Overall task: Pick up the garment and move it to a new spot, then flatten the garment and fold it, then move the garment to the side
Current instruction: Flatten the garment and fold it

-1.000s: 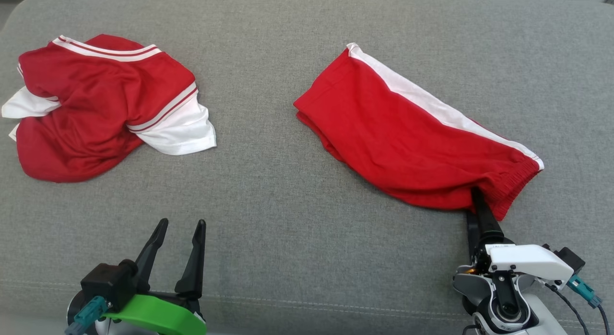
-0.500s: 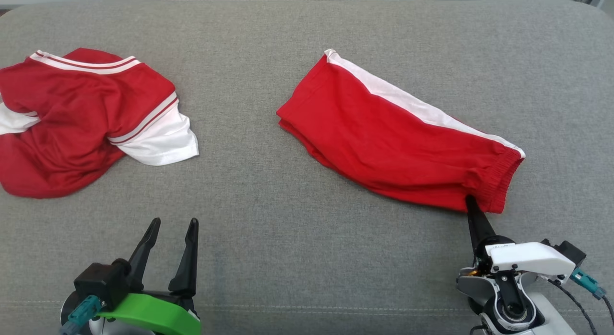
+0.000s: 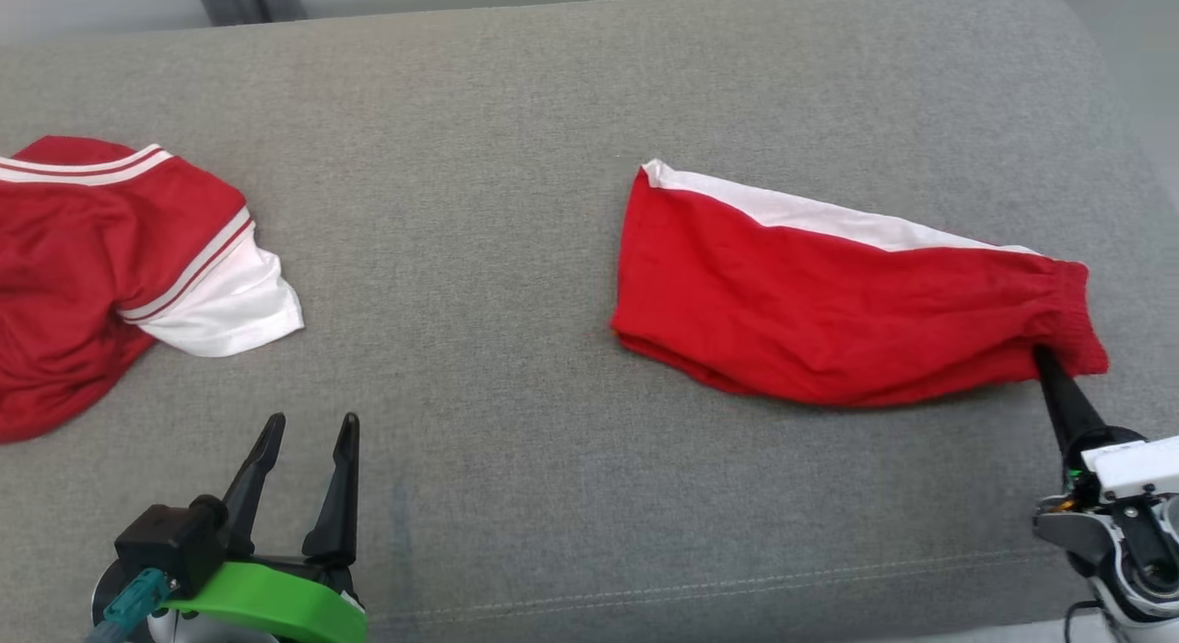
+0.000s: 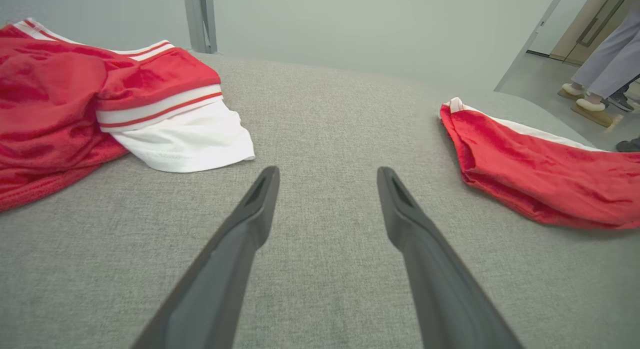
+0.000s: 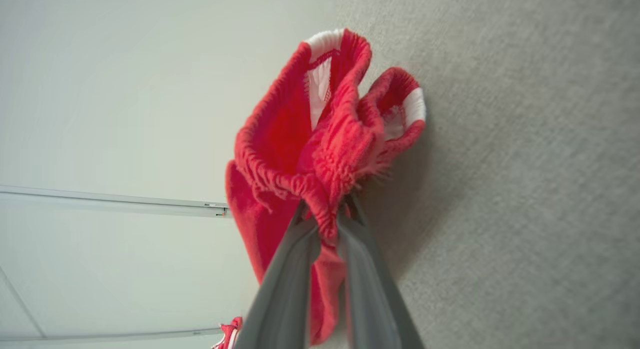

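My right gripper [image 5: 326,216] had just pinched shut on the waistband [image 3: 1073,316] of the red shorts [image 3: 829,311] and tugged them toward the right end of the grey sofa [image 3: 516,256]. My left gripper [image 3: 311,422] stayed spread, empty. The move had started.

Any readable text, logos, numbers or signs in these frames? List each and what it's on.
No text can be read in any view.
On the red shorts: no print, logo or number visible.
On the red and white shirt: stripes, no lettering visible.
On the white wrist housing: no marking legible.
On the green wrist cover: plain.
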Controlling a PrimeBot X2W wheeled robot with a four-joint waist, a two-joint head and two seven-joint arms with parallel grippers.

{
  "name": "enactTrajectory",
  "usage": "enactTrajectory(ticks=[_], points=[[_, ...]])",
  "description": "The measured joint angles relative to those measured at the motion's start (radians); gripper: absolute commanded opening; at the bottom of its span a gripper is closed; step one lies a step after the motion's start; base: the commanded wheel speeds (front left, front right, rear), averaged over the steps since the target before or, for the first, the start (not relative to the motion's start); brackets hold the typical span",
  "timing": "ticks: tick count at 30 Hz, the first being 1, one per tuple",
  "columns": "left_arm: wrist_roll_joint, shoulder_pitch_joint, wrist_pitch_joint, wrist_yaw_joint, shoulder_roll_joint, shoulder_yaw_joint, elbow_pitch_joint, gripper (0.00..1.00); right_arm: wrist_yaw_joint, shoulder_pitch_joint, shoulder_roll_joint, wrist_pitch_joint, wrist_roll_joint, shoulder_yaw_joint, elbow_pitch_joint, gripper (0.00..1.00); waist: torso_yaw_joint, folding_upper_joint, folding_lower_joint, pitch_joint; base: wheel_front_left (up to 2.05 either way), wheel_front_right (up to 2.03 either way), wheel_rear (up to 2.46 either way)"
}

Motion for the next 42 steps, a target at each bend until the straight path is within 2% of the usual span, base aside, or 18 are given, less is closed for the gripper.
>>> enactTrajectory(ticks=[8, 16, 23, 29, 35, 42], points=[[0.0, 0.0, 0.009, 0.0, 0.001, -0.002, -0.022, 1.0, 0.0, 0.009, -0.088, 0.021, -0.029, -0.016, -0.009, 0.0, -0.058, 0.0, 0.0, 0.016, 0.0, 0.0, 0.0], [0.0, -0.018, 0.018, -0.001, -0.027, -0.033, -0.024, 1.0, 0.0, -0.029, -0.153, 0.038, -0.158, 0.054, -0.158, 0.0, -0.064, 0.0, 0.0, 0.035, 0.0, 0.0, 0.0], [-0.004, -0.035, 0.018, -0.01, -0.057, -0.046, 0.002, 1.0, 0.0, -0.063, -0.256, 0.096, -0.289, 0.151, -0.273, 0.0, -0.023, 0.0, 0.0, 0.028, 0.0, 0.0, 0.0], [-0.009, -0.039, 0.017, -0.015, -0.086, -0.056, 0.03, 1.0, 0.0, -0.078, -0.303, 0.161, -0.323, 0.212, -0.31, 0.0, 0.03, 0.0, 0.0, 0.016, 0.0, 0.0, 0.0], [-0.016, -0.04, 0.016, -0.023, -0.116, -0.065, 0.05, 1.0, 0.0, -0.078, -0.323, 0.201, -0.331, 0.223, -0.308, 0.0, 0.092, 0.0, 0.0, 0.002, 0.0, 0.0, 0.0], [-0.018, -0.04, 0.008, -0.03, -0.135, -0.068, 0.079, 1.0, 0.0, -0.088, -0.318, 0.254, -0.342, 0.271, -0.306, 0.0, 0.162, 0.0, 0.0, -0.011, 0.0, 0.0, 0.0]])
